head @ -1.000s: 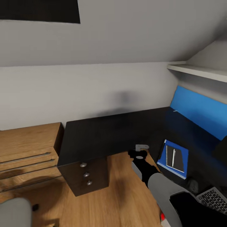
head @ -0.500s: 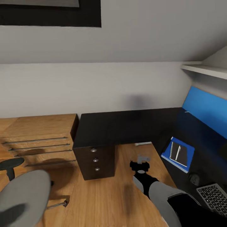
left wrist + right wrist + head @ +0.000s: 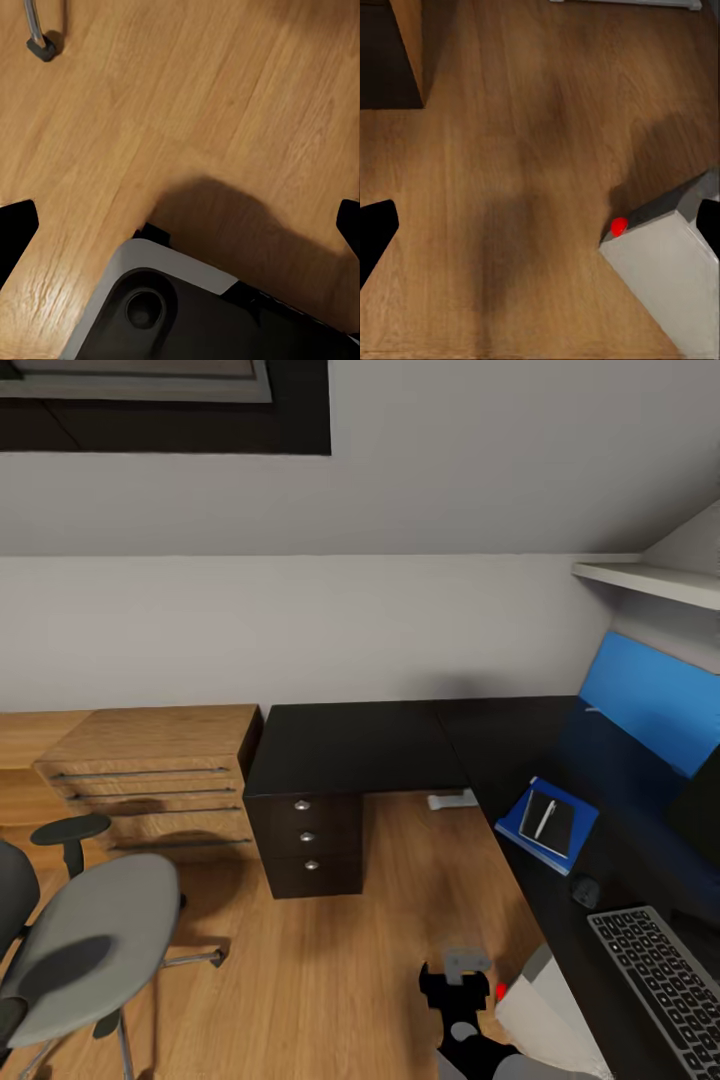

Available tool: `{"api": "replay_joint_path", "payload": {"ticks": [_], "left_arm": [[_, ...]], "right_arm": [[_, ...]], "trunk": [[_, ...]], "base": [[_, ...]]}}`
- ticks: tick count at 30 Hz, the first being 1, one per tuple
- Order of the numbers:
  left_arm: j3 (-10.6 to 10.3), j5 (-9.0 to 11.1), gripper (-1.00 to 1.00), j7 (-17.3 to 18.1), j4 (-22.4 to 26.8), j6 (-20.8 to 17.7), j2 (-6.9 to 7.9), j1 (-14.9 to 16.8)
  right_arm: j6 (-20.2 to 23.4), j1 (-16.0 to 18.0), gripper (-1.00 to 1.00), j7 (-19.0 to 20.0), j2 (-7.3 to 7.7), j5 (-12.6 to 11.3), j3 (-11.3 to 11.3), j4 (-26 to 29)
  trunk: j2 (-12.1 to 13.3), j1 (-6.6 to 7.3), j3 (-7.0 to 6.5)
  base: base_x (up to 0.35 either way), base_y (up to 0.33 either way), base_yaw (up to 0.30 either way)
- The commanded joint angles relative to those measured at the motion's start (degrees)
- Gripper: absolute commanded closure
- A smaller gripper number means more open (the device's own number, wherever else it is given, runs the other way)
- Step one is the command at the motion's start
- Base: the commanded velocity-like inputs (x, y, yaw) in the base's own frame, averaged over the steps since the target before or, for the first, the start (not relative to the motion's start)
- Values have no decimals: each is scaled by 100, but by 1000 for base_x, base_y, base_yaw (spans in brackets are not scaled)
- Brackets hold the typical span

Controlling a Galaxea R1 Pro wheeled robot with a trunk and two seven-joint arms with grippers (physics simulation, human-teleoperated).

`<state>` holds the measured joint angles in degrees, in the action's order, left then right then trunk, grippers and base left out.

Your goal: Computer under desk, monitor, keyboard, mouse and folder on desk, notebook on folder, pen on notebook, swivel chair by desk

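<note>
Bedroom workspace, stacking apparently done: swivel chair (image 3: 95, 945) at eight o'clock, well apart from bench (image 3: 360, 745). Nearer the left arm (judging by side). Both wrist views: jaws spread apart, empty, over wooden floor (image 3: 350, 960).

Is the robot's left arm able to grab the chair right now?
Probably not yet. The swivel chair stands off to the left on the floor, apart from the robot, and nothing blocks the way; it likely must roll closer.

Black desk (image 3: 350, 745) bearing folder (image 3: 520, 818), mouse (image 3: 585, 890), keyboard (image 3: 655, 980)
</note>
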<state>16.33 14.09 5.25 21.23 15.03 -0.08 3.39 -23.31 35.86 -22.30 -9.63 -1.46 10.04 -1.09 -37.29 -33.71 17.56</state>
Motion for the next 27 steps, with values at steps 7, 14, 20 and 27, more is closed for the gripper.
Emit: {"api": "replay_joint_path", "payload": {"ticks": [7,14,20,27], "left_arm": [[19,59,-100,58,-12,8,-1,4],[22,66,-100,55,-22,17,3,4],[21,67,-100,67,-32,50,-10,3],[16,65,-100,72,-157,52,-26,4]], "right_arm": [[-281,-586,-100,-29,72,124,51,-21],[-325,-806,-100,-29,160,134,50,-23],[-351,-931,-100,-22,220,124,48,-23],[-595,-1034,-100,-20,219,120,51,-23]], "trunk": [[-7,2,7],[-7,2,7],[-7,2,6],[-7,2,-37]], "base": [[-313,-161,5],[-311,-158,1],[-122,-56,0],[-6,-3,39]]}}
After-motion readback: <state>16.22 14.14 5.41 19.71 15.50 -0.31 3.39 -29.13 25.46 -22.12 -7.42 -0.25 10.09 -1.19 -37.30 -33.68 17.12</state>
